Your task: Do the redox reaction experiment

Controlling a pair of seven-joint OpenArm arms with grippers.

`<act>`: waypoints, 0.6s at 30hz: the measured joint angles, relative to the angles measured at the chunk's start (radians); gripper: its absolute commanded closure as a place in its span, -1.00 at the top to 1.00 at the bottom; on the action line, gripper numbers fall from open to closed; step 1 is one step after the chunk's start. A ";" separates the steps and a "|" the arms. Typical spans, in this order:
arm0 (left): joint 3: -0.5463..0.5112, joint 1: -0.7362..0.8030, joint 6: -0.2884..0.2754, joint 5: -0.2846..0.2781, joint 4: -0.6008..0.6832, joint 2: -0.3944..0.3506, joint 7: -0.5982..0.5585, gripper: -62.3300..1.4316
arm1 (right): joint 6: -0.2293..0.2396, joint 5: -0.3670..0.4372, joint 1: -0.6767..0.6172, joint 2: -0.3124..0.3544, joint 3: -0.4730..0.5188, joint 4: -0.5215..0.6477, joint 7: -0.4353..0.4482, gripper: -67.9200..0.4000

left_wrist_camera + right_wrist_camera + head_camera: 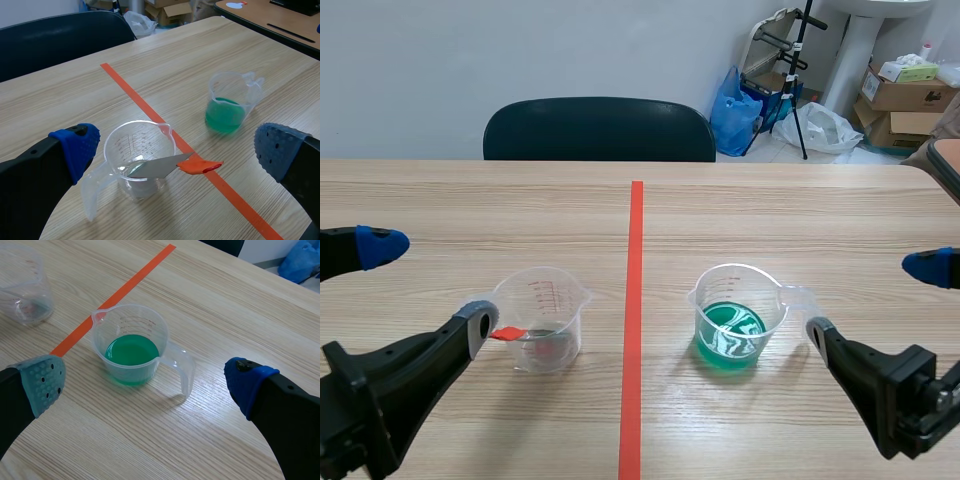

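Left tool (430, 285): open, fingers wide, holding nothing, well above the near left part of the surface (470, 215).

Clear cup (542, 320): just ahead of that tool, left of the tape line (636, 300), toward the near edge. A grey strip (155, 169) leans inside it, with its orange-red end out past the rim. In the left wrist view the strip is clear of both fingers. What lies at the cup's bottom is hard to make out.

Green cup (737, 315): right of the tape, level with the clear cup and well apart from it. It holds green liquid in its lower part, and its handle is turned toward the right tool.

Right tool (873, 300): open, empty, with one finger near the handle but not touching it.

Both arms are cut off by the near corners.

Surface: pale wood grain. Beyond the far edge are a dark chair (600, 130), a blue bag (735, 105), a black stand (798, 70) and boxes (905, 100) against a pale wall.
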 measured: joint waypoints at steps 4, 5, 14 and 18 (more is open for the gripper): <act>0.000 0.000 0.000 0.000 0.000 0.000 0.000 1.00 | 0.000 0.000 0.000 0.000 0.000 0.000 0.016 1.00; 0.000 0.000 0.000 0.000 0.000 0.000 0.000 1.00 | 0.000 0.000 0.000 0.000 0.000 0.000 0.016 1.00; -0.001 0.000 0.000 0.000 0.000 0.000 0.000 1.00 | 0.000 0.000 0.000 0.000 0.000 0.000 0.016 1.00; -0.001 0.000 0.000 0.000 0.000 0.000 0.000 1.00 | 0.000 0.000 0.000 0.000 0.000 0.000 0.016 1.00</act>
